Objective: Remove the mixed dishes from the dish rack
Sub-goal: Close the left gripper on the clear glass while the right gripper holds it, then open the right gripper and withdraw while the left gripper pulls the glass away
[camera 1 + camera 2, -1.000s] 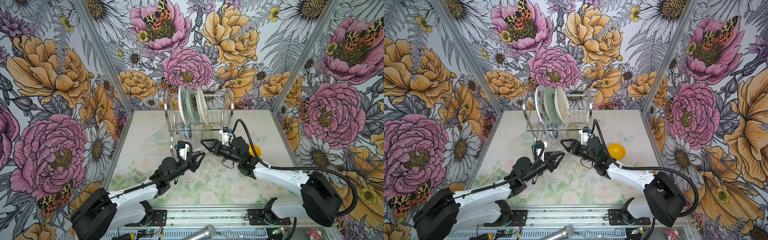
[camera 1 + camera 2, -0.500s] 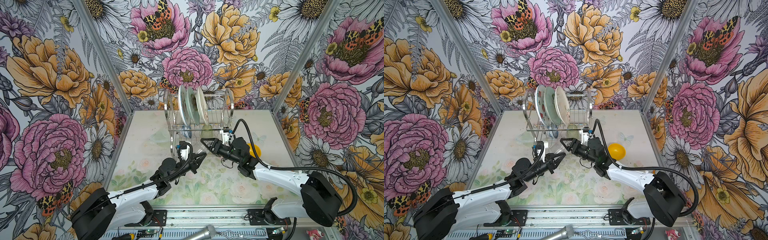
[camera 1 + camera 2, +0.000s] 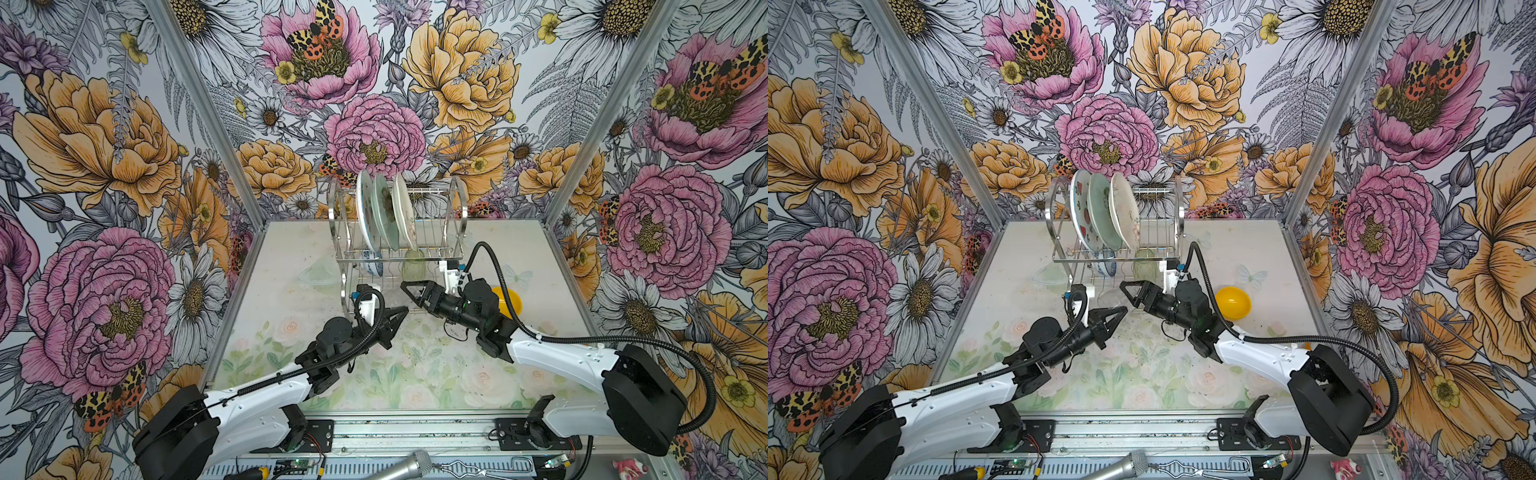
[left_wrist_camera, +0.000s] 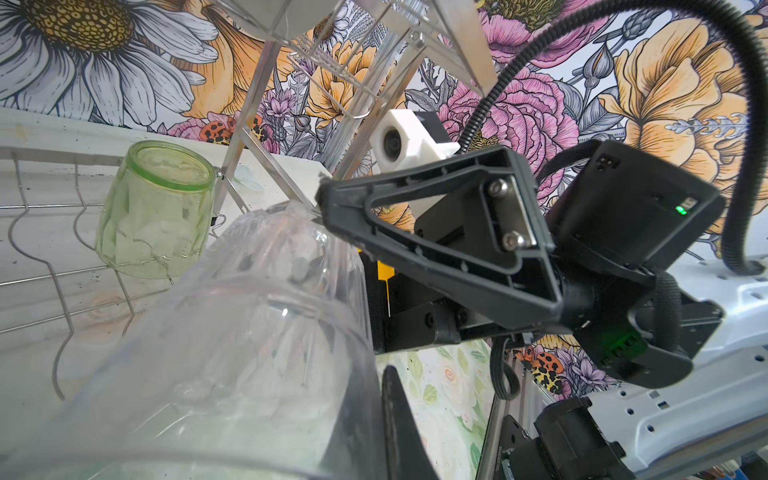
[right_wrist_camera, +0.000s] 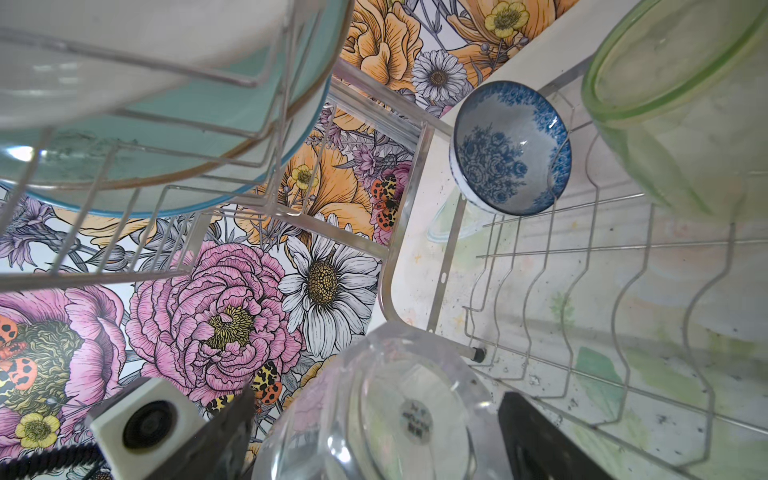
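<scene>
The clear glass (image 4: pixel 249 332) lies roughly level just in front of the dish rack's (image 3: pixel 457 208) lower tier. Its base points toward the right gripper (image 3: pixel 409 293) and its mouth toward the left gripper (image 4: pixel 372 419), which pinches its wall. The right jaws stand wide, seemingly clear of it.

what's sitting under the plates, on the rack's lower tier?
A blue-and-white bowl propped on edge and a green tumbler, on the lower wires of the dish rack. In both top views the plates cover part of the bowl; behind the tumbler can't be seen.
</scene>
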Controlling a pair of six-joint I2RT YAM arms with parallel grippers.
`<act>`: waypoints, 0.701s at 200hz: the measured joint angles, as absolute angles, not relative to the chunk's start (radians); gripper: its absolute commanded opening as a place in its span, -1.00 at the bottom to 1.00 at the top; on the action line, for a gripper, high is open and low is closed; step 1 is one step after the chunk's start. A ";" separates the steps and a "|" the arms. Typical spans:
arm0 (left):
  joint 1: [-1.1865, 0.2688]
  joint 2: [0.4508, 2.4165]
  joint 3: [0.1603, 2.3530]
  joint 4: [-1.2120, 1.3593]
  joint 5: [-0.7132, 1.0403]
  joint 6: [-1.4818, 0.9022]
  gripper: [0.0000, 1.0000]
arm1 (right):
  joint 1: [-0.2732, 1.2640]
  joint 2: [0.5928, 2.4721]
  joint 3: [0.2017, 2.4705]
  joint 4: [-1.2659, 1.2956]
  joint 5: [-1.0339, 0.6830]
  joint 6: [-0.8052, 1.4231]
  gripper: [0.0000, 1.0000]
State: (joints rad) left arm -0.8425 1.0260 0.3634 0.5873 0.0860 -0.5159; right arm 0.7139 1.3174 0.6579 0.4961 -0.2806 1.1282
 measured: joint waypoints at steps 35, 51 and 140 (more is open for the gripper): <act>-0.844 0.987 0.363 0.497 0.059 -0.516 -1.00 | 0.717 1.274 0.653 0.482 -0.245 1.065 0.97; -0.847 0.956 0.363 0.440 0.035 -0.513 -1.00 | 0.717 1.250 0.637 0.479 -0.226 1.032 0.99; -0.848 0.793 0.465 0.025 -0.128 -0.498 -1.00 | 0.747 1.184 0.521 0.413 -0.082 0.809 0.99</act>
State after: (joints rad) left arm -0.8482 0.7933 0.4648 0.0250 -0.1280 -0.4980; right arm 0.7471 1.1839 0.5205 0.4126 -0.0818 0.8093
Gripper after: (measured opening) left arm 0.087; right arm 0.992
